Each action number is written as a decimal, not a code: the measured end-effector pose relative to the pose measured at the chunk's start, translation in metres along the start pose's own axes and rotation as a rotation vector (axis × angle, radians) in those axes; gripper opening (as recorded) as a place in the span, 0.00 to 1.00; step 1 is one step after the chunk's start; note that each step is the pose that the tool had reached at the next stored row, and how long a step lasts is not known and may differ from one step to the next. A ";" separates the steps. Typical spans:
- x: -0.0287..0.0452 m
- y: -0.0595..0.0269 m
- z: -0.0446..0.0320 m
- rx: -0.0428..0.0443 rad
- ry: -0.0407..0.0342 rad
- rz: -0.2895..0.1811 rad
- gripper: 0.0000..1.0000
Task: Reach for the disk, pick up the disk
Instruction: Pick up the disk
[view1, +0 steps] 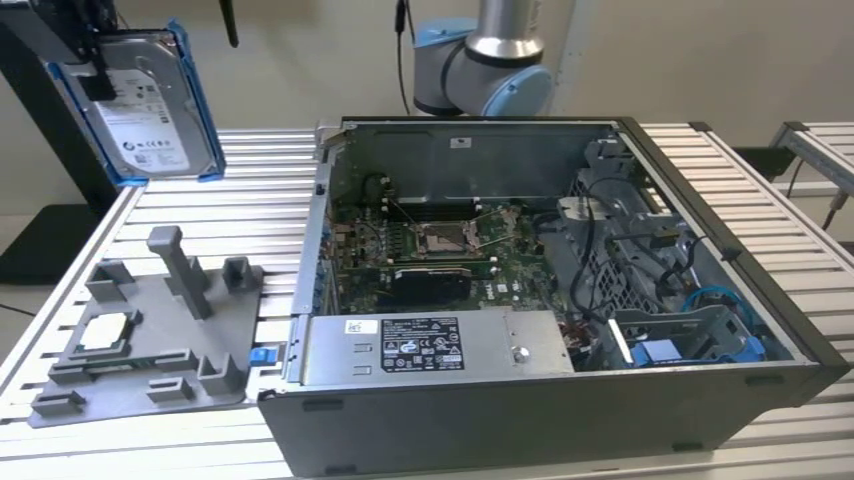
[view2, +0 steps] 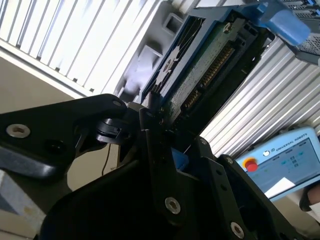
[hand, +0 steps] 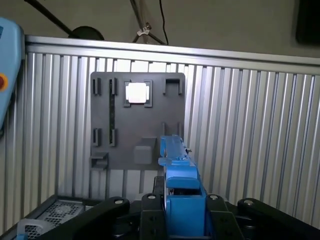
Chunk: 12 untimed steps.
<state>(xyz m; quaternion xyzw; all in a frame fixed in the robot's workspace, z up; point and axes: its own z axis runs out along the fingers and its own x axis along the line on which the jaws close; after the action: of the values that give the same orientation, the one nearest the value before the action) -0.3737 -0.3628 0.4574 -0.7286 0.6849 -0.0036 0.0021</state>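
I'm looking along the end effector (view2: 172, 137) in the second wrist view: its two black fingers are clamping the disk (view2: 200, 75), so it's gripping, not open. The disk's long axis is running straight out from the fingers, away from the wrist, w/ the green board side and a connector row facing this cam. In the first wrist view I'm seeing it edge-on, the blue bracket (hand: 176, 165) sitting between the fingers. Beyond it, well apart, the grey fixture plate (hand: 135, 140) w/ the small silver chip (hand: 136, 93) is lying on the slatted worktop (hand: 240, 125). In the exterior view the disk is hanging upright, high over the worktop at that view's left. It's showing a silver-grey body, a white label toward the cam and a blue frame round the edges. The open PC case (view1: 534, 430) is sitting farther to the exterior view's right.
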 end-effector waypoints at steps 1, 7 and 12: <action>0.0002 -0.0034 0.0000 -0.0002 0.0000 0.000 0.00; 0.0014 -0.0233 0.0002 -0.0008 0.0000 0.000 0.00; 0.0025 -0.0395 0.0003 -0.0013 -0.0001 0.000 0.00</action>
<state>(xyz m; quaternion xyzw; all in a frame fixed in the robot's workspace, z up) -0.3341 -0.3628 0.4574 -0.7286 0.6849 -0.0032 0.0016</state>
